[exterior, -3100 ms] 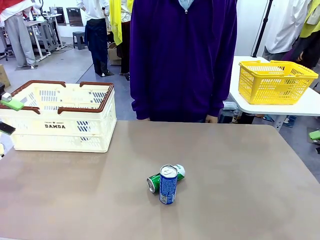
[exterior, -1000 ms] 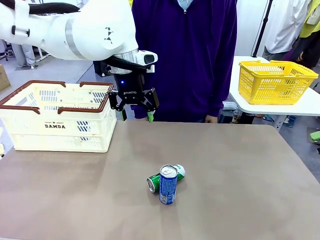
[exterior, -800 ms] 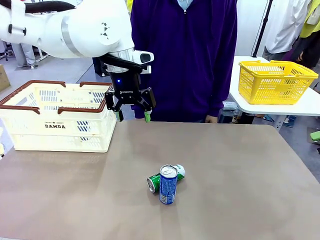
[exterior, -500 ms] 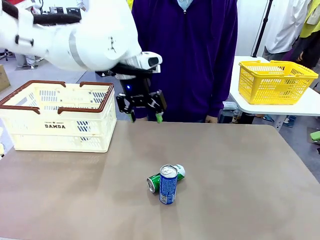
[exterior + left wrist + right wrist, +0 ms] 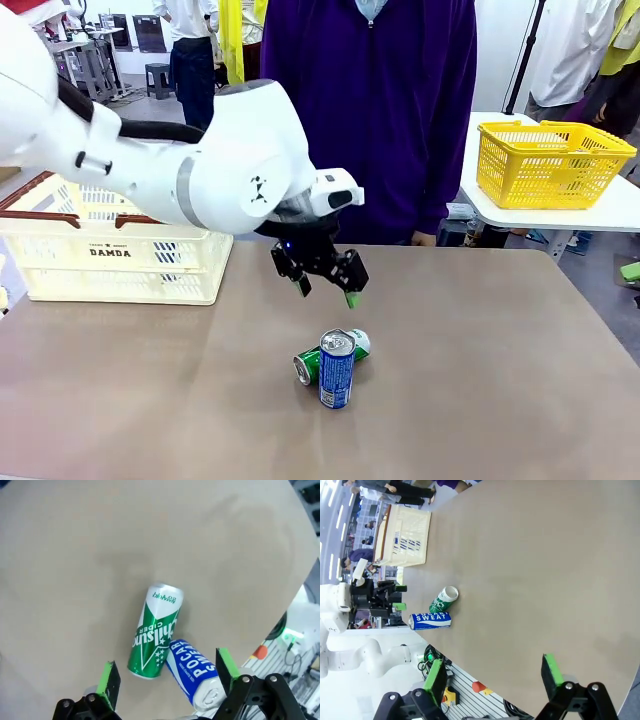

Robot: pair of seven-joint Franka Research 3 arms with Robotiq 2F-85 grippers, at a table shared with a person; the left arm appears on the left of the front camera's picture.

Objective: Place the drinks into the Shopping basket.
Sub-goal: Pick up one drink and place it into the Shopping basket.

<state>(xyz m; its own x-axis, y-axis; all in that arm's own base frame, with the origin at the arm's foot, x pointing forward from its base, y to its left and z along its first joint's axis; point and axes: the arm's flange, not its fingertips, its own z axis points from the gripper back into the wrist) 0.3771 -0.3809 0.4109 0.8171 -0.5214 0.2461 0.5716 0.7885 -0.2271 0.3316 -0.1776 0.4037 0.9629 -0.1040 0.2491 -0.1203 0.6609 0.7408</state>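
Our left claw (image 5: 327,293) hangs wide open, holding nothing. We should come down over the green can and not bump the blue can.

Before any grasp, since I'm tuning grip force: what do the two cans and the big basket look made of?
Green can and blue can: seemingly metal, with glossy printed sides and bare silver tops. Shopping basket: apparently rigid plastic, matte cream, with slotted walls and a brown rim.

The left arm (image 5: 200,170) is bulky, rounded and glossy white, with a black cable (image 5: 145,129) along it and a small black logo (image 5: 258,188). The left gripper (image 5: 327,293) is black with green pads (image 5: 351,298).
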